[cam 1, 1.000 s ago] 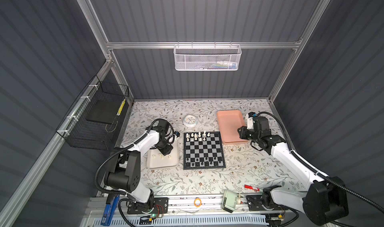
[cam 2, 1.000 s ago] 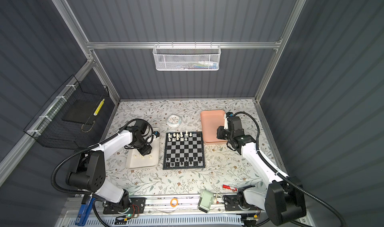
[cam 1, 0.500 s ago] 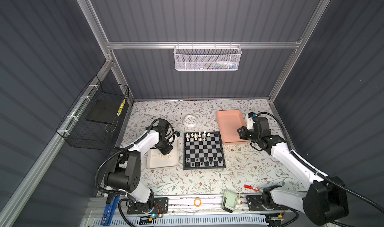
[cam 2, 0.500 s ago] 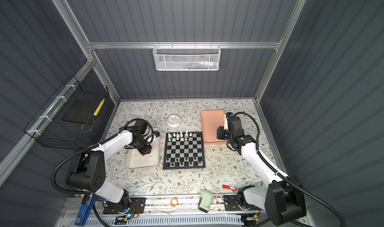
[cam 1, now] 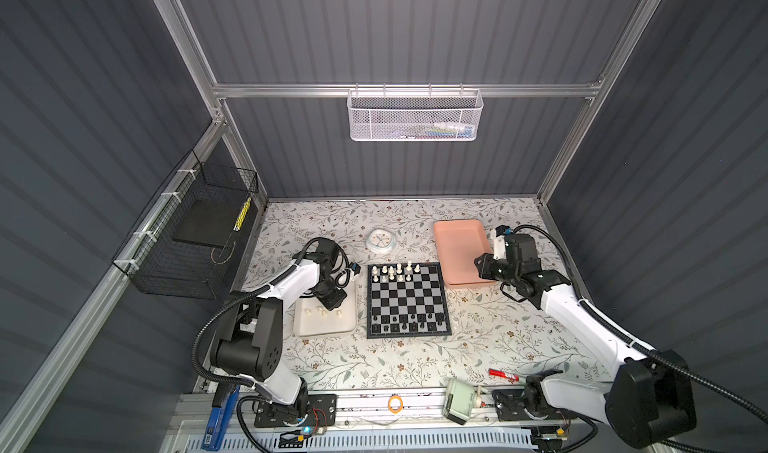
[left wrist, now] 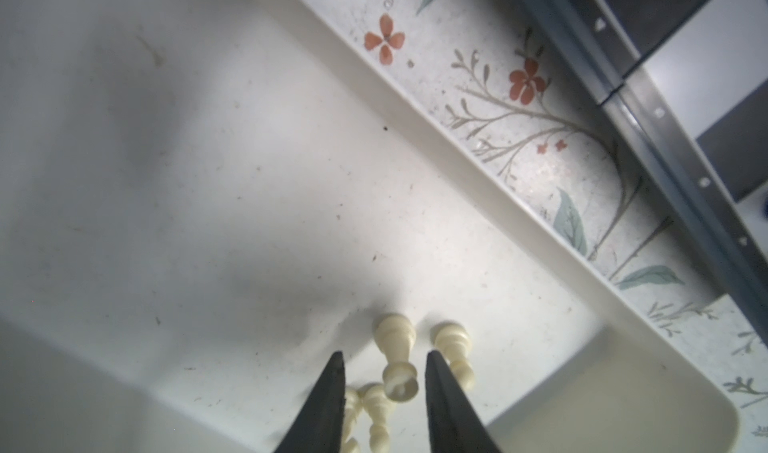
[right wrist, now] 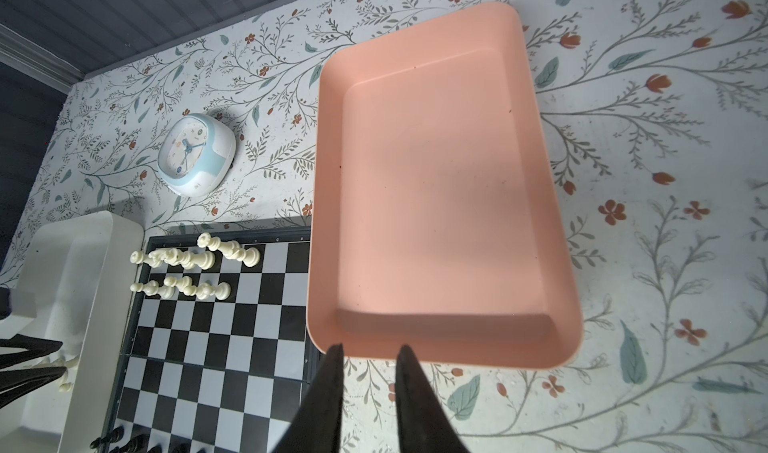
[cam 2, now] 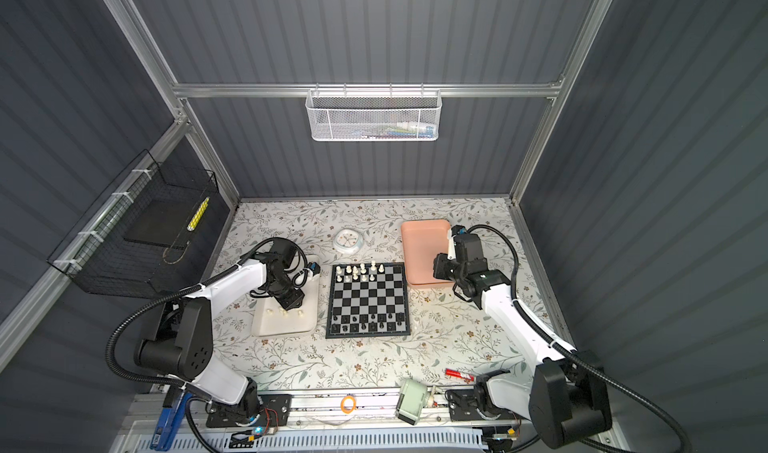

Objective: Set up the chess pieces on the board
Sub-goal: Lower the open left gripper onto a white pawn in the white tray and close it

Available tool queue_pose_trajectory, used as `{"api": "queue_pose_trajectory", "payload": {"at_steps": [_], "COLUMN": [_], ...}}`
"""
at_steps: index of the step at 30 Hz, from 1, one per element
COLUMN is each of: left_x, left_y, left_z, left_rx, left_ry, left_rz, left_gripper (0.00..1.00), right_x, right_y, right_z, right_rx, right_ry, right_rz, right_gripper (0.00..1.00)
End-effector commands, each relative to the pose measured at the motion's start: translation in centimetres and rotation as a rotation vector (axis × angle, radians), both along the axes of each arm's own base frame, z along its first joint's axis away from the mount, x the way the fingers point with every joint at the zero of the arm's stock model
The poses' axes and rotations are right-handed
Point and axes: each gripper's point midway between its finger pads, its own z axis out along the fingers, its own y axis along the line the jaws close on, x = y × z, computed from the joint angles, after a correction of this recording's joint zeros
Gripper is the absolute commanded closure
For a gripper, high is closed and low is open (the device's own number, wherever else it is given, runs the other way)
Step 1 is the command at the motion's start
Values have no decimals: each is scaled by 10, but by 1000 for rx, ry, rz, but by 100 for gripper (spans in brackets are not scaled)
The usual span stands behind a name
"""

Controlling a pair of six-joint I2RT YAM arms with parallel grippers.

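My left gripper (left wrist: 384,361) hangs low inside the white tray (left wrist: 478,168), its two black fingers (left wrist: 328,397) parted with a cream pawn (left wrist: 395,357) between them; I see a gap on each side of the pawn, so the jaws are apart and not clamped. Another cream piece (left wrist: 455,353) stands just beside the outer finger, and more lie close under the fingers. In both top views that tray (cam 1: 328,328) sits just left of the board (cam 1: 407,301).

My right gripper (right wrist: 368,357) hovers over the near rim of the pink tray (right wrist: 436,172), fingers a little apart, holding nothing.

On the board (cam 2: 368,301), the cream pieces (cam 2: 359,272) crowd the far two rows toward the left side, and the black pieces (cam 2: 368,322) fill the near two rows. A small clock (cam 1: 380,240) lies beyond the board.
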Motion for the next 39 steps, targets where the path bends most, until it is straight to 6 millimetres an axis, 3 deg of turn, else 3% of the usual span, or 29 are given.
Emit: {"api": "queue_pose_trajectory", "payload": {"at_steps": [1, 10, 23, 29, 39], "left_x": [-7, -8, -6, -6, 1], "left_y": [0, 3, 6, 6, 5], "left_z": [-9, -15, -16, -14, -3], "left_rx": [-11, 5, 17, 19, 15], "left_ry": [42, 41, 25, 21, 4], "left_rz": [17, 17, 21, 22, 30], "left_gripper": [67, 67, 78, 87, 88], "right_x": [-1, -2, -2, -2, -1], "right_y": [0, 0, 0, 0, 1], "right_z": [-4, -5, -4, -4, -5], "right_rx": [7, 9, 10, 11, 15], "right_ry": [5, 7, 4, 4, 4], "right_rz": [3, 1, 0, 1, 3], "right_gripper": [74, 74, 74, 75, 74]}}
